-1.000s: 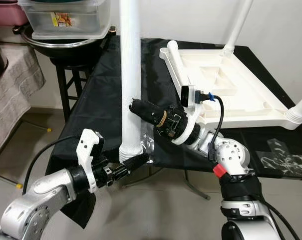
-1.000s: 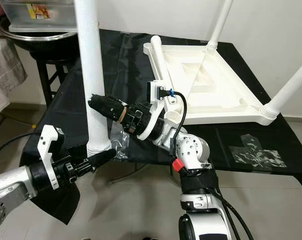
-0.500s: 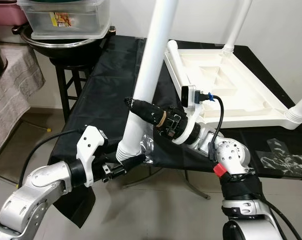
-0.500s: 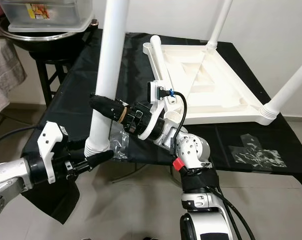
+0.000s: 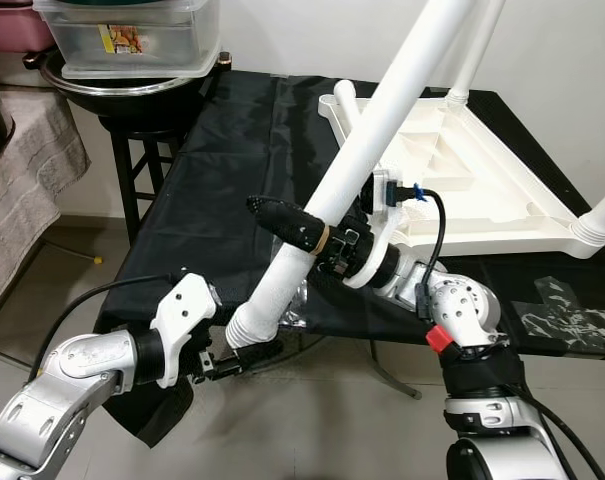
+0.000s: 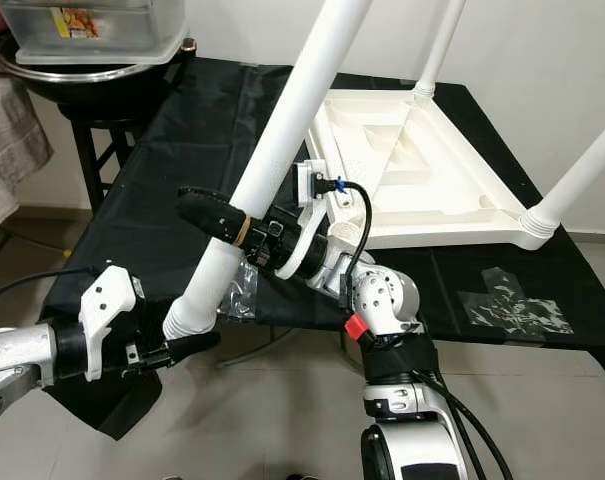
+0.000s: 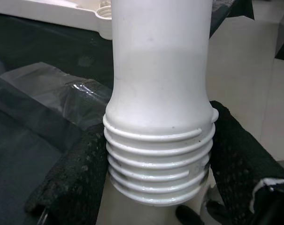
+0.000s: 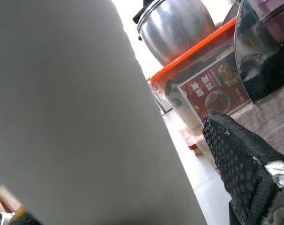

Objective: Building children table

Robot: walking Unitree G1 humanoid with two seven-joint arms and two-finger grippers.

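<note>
One pincer grips leg point(image 5: 382, 110) | left pincer point(image 7: 156, 183) at threaded end

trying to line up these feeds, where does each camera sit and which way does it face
Eye views: on the head, looking down at the leg, tabletop and both arms.
Left wrist: along the left gripper, its fingers either side of the leg's threaded end.
Right wrist: along a right finger, leg beside it.
All share the leg.
</note>
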